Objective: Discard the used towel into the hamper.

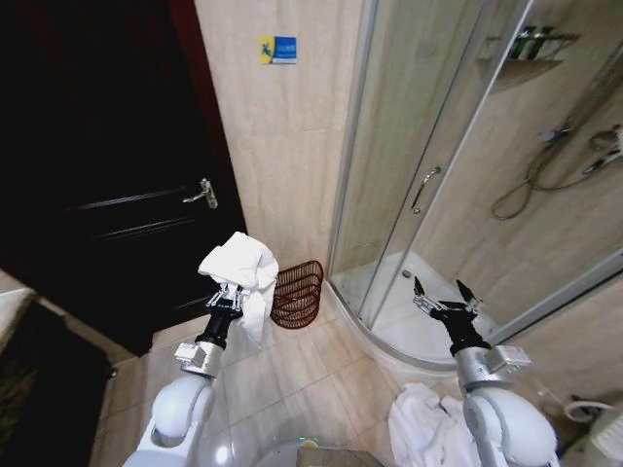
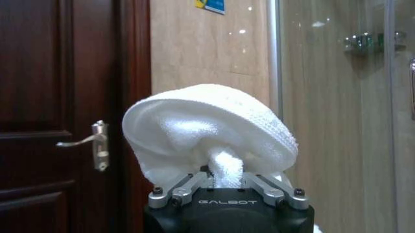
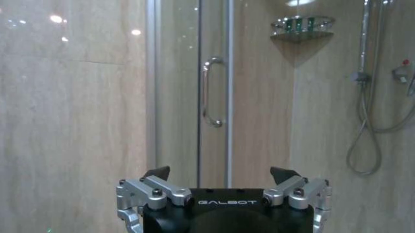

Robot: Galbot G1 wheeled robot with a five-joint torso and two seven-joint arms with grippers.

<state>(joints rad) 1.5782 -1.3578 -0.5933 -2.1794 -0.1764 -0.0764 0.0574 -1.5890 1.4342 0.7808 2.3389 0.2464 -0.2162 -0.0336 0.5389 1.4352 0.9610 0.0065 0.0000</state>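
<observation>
A white towel hangs bunched from my left gripper, which is shut on it and held up a little left of the hamper. The hamper is a small dark reddish-brown wire basket on the floor against the tiled wall, beside the shower. In the left wrist view the towel bulges above the left gripper, pinched between its fingers. My right gripper stands open and empty in front of the shower, also the right gripper in its wrist view.
A dark wooden door with a lever handle stands left of the hamper. The glass shower enclosure with its raised tray fills the right. More white towels lie on the floor by my right arm.
</observation>
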